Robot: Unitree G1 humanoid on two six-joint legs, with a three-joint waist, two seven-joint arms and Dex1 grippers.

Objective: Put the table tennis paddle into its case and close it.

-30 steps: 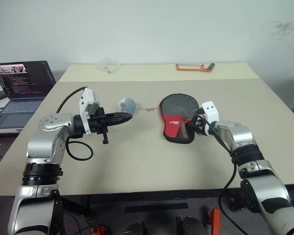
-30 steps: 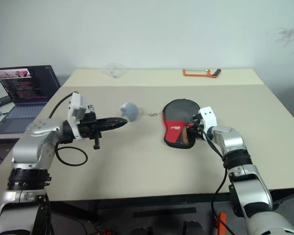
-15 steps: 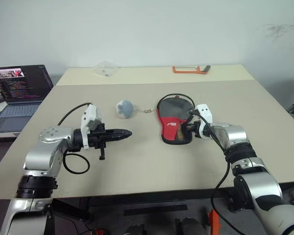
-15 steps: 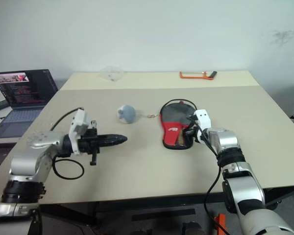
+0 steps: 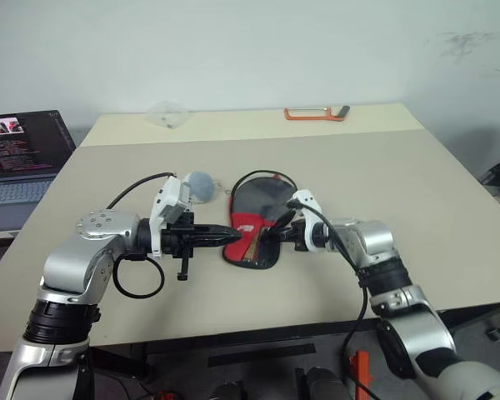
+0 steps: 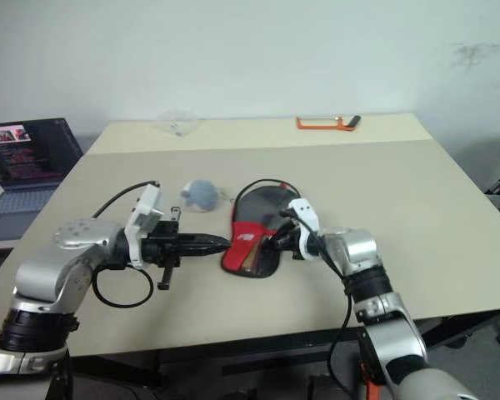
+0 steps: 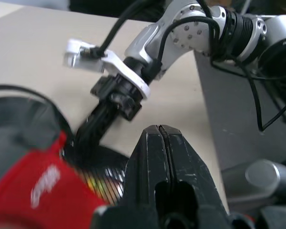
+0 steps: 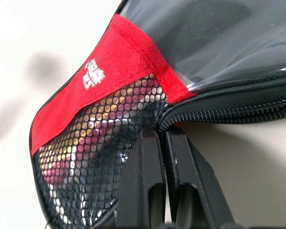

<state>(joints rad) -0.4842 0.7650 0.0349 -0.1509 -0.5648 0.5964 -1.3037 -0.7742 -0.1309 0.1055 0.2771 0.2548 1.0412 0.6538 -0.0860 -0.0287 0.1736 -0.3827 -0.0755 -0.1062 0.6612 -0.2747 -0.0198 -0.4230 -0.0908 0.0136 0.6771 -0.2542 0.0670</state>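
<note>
The case point(image 5: 252, 225) is pinched at its zip edge by the right gripper point(image 5: 271, 236), the left gripper point(image 5: 230, 237) pressed shut beside it; zipping judged next.

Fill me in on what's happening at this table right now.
The robot is working on the case, a black and red paddle-shaped pouch lying on the table. The right pincer is shut at the zipper edge beside the mesh pocket. The left pincer, also shut, points at the case's red part from the other side. The paddle handle's colours seem to show through the mesh. A grey ball lies just behind.
</note>
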